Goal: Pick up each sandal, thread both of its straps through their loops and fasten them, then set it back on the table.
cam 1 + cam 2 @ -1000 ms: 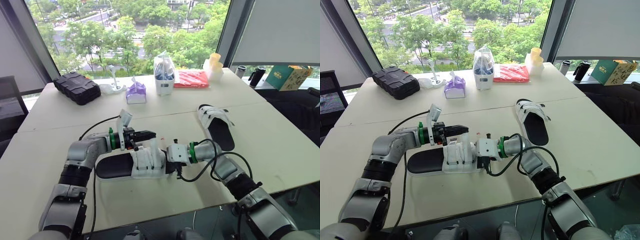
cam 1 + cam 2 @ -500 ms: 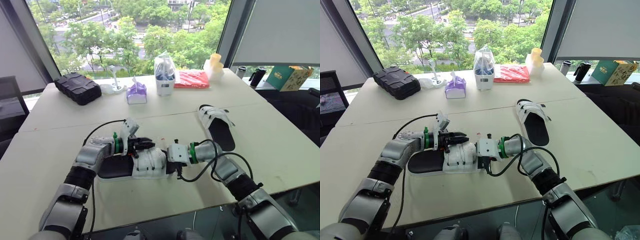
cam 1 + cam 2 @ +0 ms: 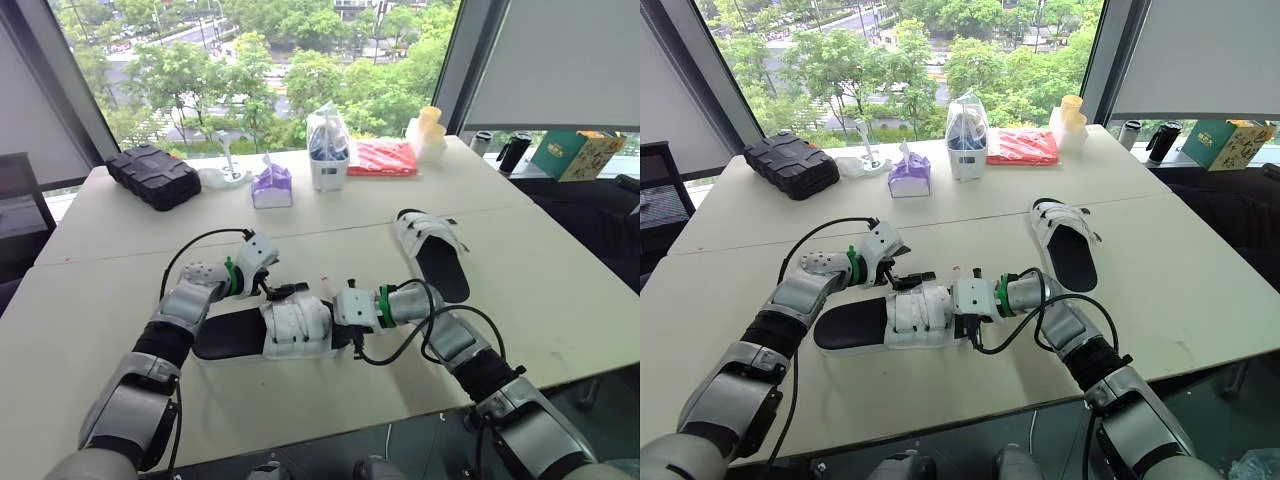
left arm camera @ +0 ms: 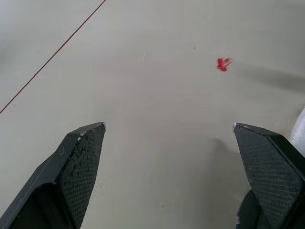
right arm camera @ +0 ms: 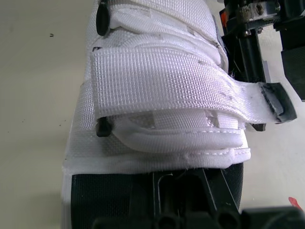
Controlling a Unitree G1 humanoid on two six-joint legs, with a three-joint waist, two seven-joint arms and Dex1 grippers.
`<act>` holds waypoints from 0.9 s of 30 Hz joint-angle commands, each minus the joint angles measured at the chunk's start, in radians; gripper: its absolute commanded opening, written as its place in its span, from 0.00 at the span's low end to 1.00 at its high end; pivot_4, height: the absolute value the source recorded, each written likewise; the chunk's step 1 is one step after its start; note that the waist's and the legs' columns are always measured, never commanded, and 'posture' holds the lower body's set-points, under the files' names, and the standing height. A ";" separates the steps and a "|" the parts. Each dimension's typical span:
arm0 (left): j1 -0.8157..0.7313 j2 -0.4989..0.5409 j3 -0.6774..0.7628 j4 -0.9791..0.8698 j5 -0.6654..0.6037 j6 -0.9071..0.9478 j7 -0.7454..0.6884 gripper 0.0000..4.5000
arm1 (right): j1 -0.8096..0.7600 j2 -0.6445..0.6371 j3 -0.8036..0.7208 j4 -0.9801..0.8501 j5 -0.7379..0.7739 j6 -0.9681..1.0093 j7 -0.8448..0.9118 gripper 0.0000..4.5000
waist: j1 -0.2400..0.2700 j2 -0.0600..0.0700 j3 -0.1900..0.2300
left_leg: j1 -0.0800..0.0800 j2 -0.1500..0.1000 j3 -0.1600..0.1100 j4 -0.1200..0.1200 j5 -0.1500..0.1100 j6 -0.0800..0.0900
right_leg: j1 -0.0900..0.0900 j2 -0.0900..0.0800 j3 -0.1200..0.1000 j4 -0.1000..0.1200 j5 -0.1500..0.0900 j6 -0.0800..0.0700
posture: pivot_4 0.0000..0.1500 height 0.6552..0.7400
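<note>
The near sandal (image 3: 290, 325), black sole with white straps, lies flat on the table (image 3: 120, 250) in front of me. Both straps are folded across its top; one strap's end (image 5: 248, 93) sticks out on the far side. My left gripper (image 3: 287, 291) is open just beyond that side, over bare table (image 4: 169, 126), and one of its fingers (image 5: 275, 101) sits close to the strap's end. Pushed into the sandal's toe opening, between straps and sole, is my shut right gripper (image 5: 190, 195). The second sandal (image 3: 432, 250) lies further right.
Along the back of the table stand a black case (image 3: 153, 175), a purple tissue pack (image 3: 272, 185), a white bagged jug (image 3: 329, 148), a red packet (image 3: 383, 158) and yellow cups (image 3: 428, 130). A small red mark (image 4: 222, 63) is on the table.
My left gripper has opened, let go of the strap, and drawn back to the left. The strap now lies flat over the sandal. The right arm has stayed put.
</note>
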 commanded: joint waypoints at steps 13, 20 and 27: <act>0.194 0.239 0.134 -0.229 0.001 -0.613 -0.120 0.99 | 0.095 -0.140 -0.114 -0.328 0.104 0.227 0.039 0.00 | 0.023 0.001 0.001 | -0.022 -0.002 0.000 0.006 0.000 0.000 | -0.019 -0.004 0.001 0.000 0.004 0.002 | 1.00 1.00; 0.295 0.334 0.088 -0.241 -0.035 -1.070 -0.279 0.99 | 0.160 -0.263 -0.245 -0.541 0.238 0.460 0.058 0.00 | 0.031 0.003 0.002 | -0.032 -0.001 0.001 0.006 0.000 0.000 | -0.031 -0.005 0.001 0.001 0.006 -0.001 | 1.00 1.00; 0.239 0.288 0.025 -0.184 -0.027 -1.215 -0.291 0.99 | 0.180 -0.295 -0.288 -0.605 0.261 0.522 0.016 0.00 | 0.028 0.003 0.002 | -0.032 -0.001 0.001 0.010 0.001 0.001 | -0.027 -0.005 0.000 -0.001 0.005 -0.005 | 1.00 1.00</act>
